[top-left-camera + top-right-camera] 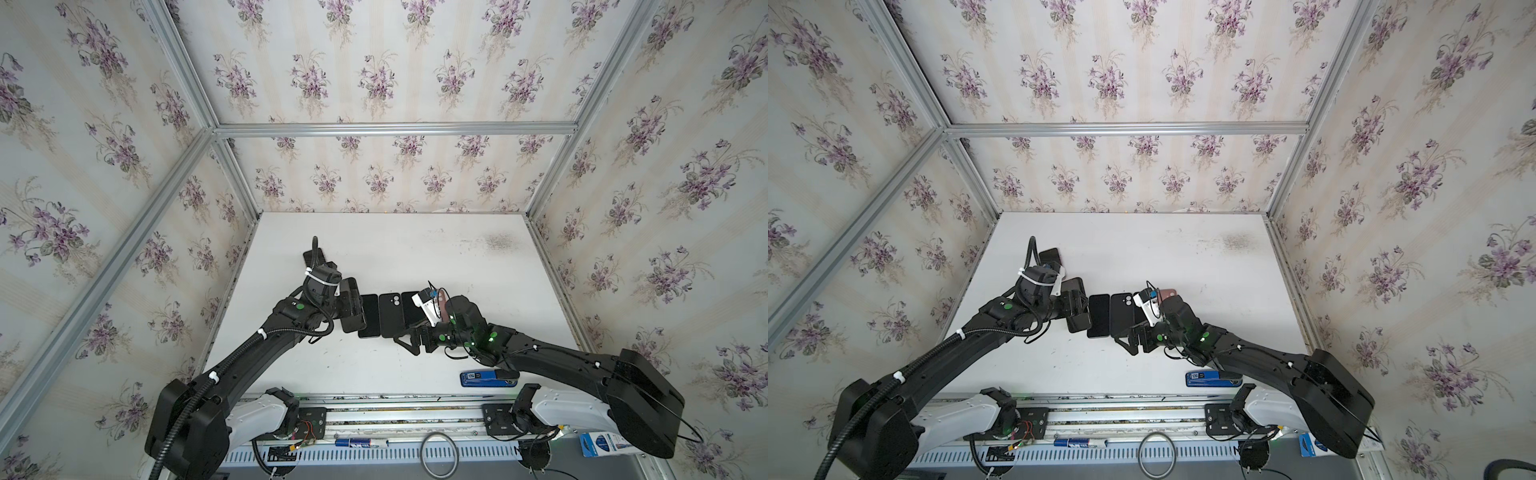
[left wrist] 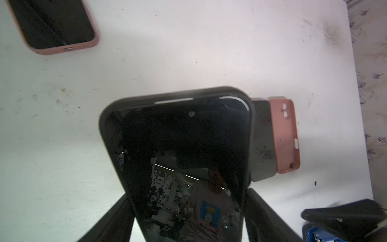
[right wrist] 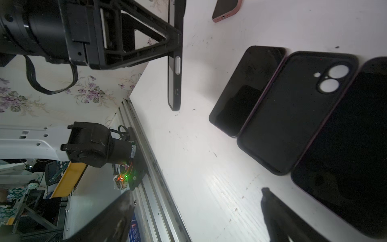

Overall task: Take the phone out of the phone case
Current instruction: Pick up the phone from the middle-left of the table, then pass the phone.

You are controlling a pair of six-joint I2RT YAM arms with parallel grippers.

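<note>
I have the left fingers (image 2: pixel 109 222) clamped on the phone (image 2: pixel 184 146), one on each long side. The phone sits fully in its black case (image 2: pixel 103 130), screen towards the wrist camera. In the right wrist view it hangs edge-on, well clear of the worktop (image 1: pixel 415 249). Right fingers (image 3: pixel 278 215) are spread wide with nothing between them, well above the worktop. Just ahead of them is a row, side by side and touching: loose black phone (image 3: pixel 245 90), empty spare case (image 3: pixel 297 113), second black phone (image 3: pixel 345 157). The held phone hangs near the loose-phone end. Pink case (image 2: pixel 284 134) lies just beside the other end. Pink-cased phone (image 2: pixel 56 23) is well apart from both sets of fingers.
</note>
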